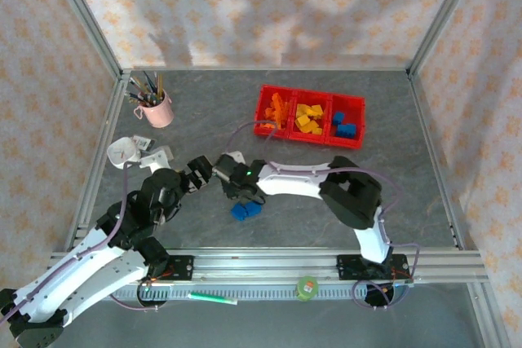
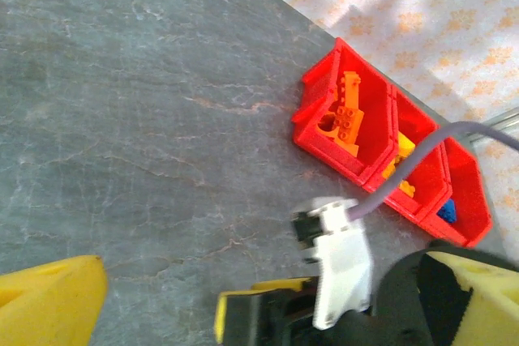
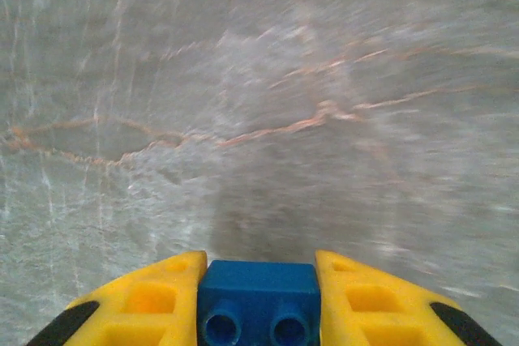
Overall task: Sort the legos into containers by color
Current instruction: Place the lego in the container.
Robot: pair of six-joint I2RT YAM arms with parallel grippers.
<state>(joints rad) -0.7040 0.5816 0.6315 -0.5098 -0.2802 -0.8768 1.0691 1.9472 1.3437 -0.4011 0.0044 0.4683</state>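
blue brick [image 3: 259,297]: sits between the two yellow fingers [image 3: 146,301] of the right gripper [image 3: 259,269], one finger touching each side. two studs face the wrist camera, side by side, so the row of studs runs from finger to finger. bare grey table beyond it.

right gripper: clenched on the blue brick, no gap visible on either side. in the top view it reaches down to the table and blue shows at its tip; cannot tell there whether the brick is lifted or resting on the surface.

landmark = the containers [image 1: 263,112], red tray of three bins. the brick lies well apart from it, on the near side and off its orange end. bins run orange, yellow, blue; the blue bin [image 1: 361,120] is the end furthest from the brick. judgement: the carry has to go away from the bases and across, past the orange and yellow bins.

left gripper [image 2: 150,313]: released, fingers spread wide, holding nothing. it sits further from the containers than the right gripper does, so the right arm is the better placed for this one.
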